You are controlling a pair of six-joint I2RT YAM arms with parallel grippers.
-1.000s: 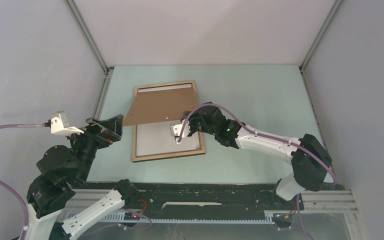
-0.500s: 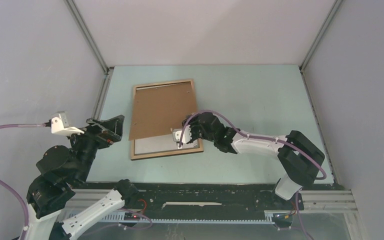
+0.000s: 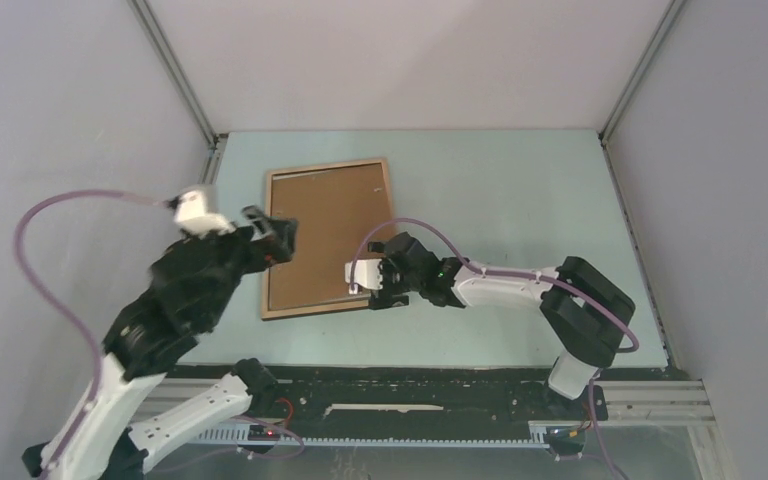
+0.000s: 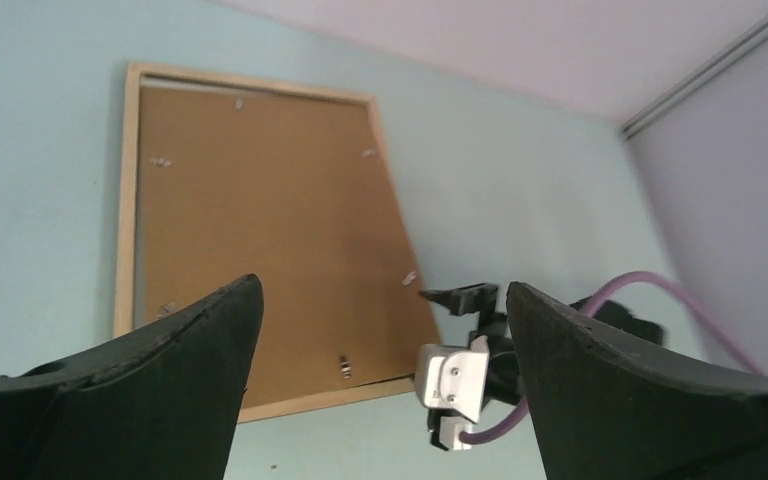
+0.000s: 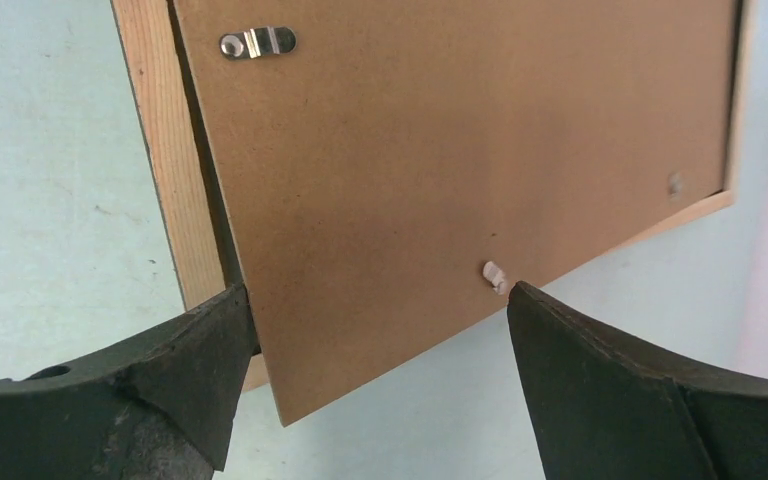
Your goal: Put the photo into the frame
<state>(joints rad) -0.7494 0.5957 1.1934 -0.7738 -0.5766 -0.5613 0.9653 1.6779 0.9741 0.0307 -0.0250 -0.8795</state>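
The light wood frame (image 3: 312,310) lies flat on the table, face down. A plain brown backing board (image 3: 325,230) rests on it, slightly skewed, and covers the opening. The photo is hidden from every view. My right gripper (image 3: 385,273) is open at the frame's near right corner. In the right wrist view the board's corner (image 5: 290,405) juts past the frame's wood strip (image 5: 165,150) between my open right gripper (image 5: 375,300), touching neither finger. My left gripper (image 3: 278,236) hovers open over the frame's left side, holding nothing. Through my left gripper (image 4: 382,288) I see the board (image 4: 260,220) and the frame (image 4: 128,200) below.
A small metal clip (image 5: 257,42) sits on the board near the frame's strip. The pale green table (image 3: 500,200) is walled by grey panels left, right and back. The right arm (image 3: 520,285) stretches low across the table's near right part.
The right gripper opened and let go of the backing board, which dropped from tilted to flat on the frame. The left arm swung up and right, over the frame's left side.
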